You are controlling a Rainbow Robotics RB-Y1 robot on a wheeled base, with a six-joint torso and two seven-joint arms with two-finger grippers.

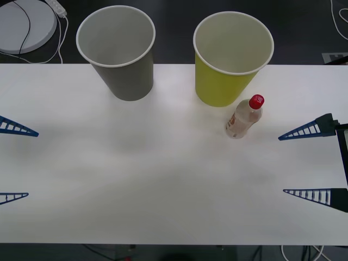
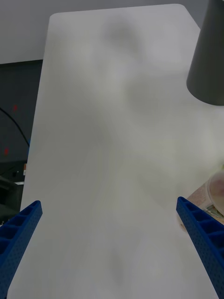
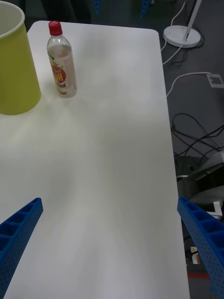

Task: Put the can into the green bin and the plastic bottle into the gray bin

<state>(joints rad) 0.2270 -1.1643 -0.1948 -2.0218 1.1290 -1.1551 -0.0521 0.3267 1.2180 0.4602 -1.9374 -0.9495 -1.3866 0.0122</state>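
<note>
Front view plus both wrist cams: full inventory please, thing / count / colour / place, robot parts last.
gray bin: 1, gray with white rim, upright at the far edge of the table, on the robot's left.
green bin: 1, yellow-green with white rim, upright at the far edge, to the right of the gray bin.
plastic bottle: 1, clear with red cap and pale label, upright just in front of the green bin's right side.
table: 1, white.
round bases with cables: 2, light gray, on the floor beyond the table's far left and near right corners.
left gripper: 1, blue ribbed fingers, open, at the table's left edge.
right gripper: 1, blue ribbed fingers, open, at the table's right edge.
</note>
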